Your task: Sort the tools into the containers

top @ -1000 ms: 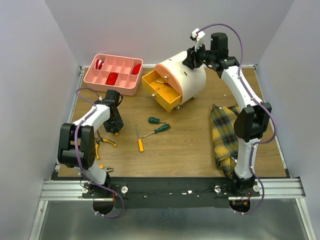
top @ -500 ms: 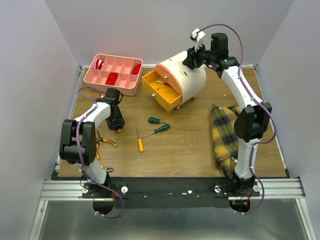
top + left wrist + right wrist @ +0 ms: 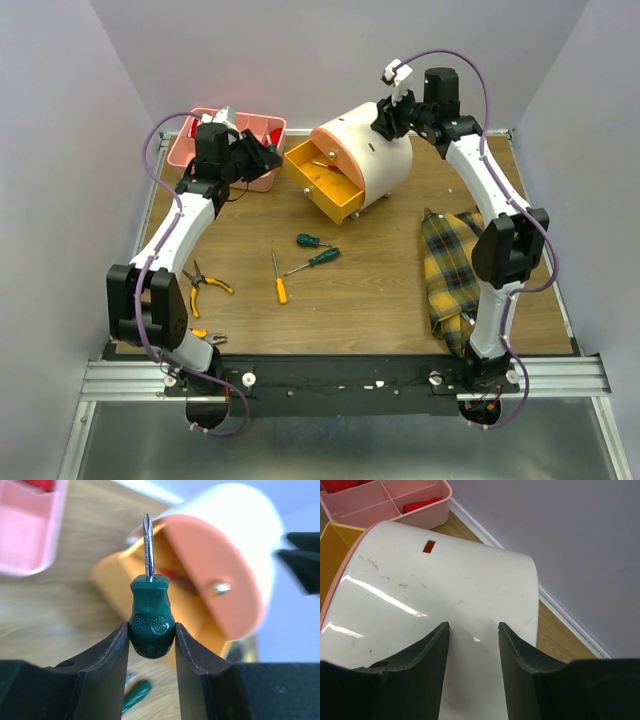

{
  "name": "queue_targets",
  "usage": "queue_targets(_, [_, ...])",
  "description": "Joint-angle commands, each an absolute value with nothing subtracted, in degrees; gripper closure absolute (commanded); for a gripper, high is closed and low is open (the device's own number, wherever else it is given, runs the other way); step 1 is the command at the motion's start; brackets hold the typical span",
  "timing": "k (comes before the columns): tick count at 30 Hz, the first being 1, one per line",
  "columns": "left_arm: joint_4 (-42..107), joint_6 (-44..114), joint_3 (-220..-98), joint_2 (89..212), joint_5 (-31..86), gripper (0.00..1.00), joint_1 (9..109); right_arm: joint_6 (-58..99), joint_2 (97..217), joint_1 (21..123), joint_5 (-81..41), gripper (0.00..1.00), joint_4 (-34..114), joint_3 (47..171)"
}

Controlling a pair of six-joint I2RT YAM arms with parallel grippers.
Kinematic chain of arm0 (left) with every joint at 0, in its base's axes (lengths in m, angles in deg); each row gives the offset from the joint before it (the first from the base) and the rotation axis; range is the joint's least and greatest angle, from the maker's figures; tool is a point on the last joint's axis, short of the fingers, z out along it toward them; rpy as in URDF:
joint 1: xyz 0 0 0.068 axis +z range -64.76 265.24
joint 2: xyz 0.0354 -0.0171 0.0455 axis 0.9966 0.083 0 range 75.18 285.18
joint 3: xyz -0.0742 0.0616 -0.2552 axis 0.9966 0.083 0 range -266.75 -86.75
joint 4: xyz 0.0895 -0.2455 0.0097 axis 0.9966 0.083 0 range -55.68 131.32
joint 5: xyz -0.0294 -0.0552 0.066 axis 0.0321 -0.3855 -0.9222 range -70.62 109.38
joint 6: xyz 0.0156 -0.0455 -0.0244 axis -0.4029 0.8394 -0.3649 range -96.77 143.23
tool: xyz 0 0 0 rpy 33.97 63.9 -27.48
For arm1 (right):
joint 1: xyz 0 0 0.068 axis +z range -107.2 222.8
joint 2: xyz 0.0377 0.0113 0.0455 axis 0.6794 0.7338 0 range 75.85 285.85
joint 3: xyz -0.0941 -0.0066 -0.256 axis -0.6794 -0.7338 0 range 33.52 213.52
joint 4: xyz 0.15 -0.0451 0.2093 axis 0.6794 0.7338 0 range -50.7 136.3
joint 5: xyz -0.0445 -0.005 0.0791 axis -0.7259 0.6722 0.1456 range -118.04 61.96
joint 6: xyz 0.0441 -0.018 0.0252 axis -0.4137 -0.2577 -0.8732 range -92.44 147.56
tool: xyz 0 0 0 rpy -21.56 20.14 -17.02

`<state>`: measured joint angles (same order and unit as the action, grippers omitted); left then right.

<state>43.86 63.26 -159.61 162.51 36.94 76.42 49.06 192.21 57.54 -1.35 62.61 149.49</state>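
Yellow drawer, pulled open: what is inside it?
A slim tool lies inside the yellow drawer, partly under the orange front. Its type is too small to tell, and the drawer's back is covered.

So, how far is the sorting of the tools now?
Done: red items lie in the shallow pink plastic tray, a tool in the open yellow drawer. In hand: the left gripper holds a stubby green-handled screwdriver. Remaining: two green-handled screwdrivers, an orange-handled screwdriver and yellow-handled pliers on the wooden table.

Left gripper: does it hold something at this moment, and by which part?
Yes. The left gripper holds a short green screwdriver by its handle, clamped from both sides. The metal shaft points away from the gripper.
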Motion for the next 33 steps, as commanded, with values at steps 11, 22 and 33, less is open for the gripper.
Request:
queue_targets(11, [20.34, 77.9, -162.86, 176.43, 44.25, 0.93, 67.84, 52.52, 193.88, 58.27, -6.68, 0.48, 72.17, 145.14])
queue_targets(22, [31.58, 76.76, -165.41, 169.34, 38.72, 0.39, 68.8, 53.66, 193.36, 59.94, -7.65, 0.48, 71.91, 144.88])
queue_targets(33, [48.26, 54.19, -155.83, 156.92, 41.36, 0.32, 73.38, 53.66, 193.01, 60.46, -7.65, 0.48, 72.0, 144.01])
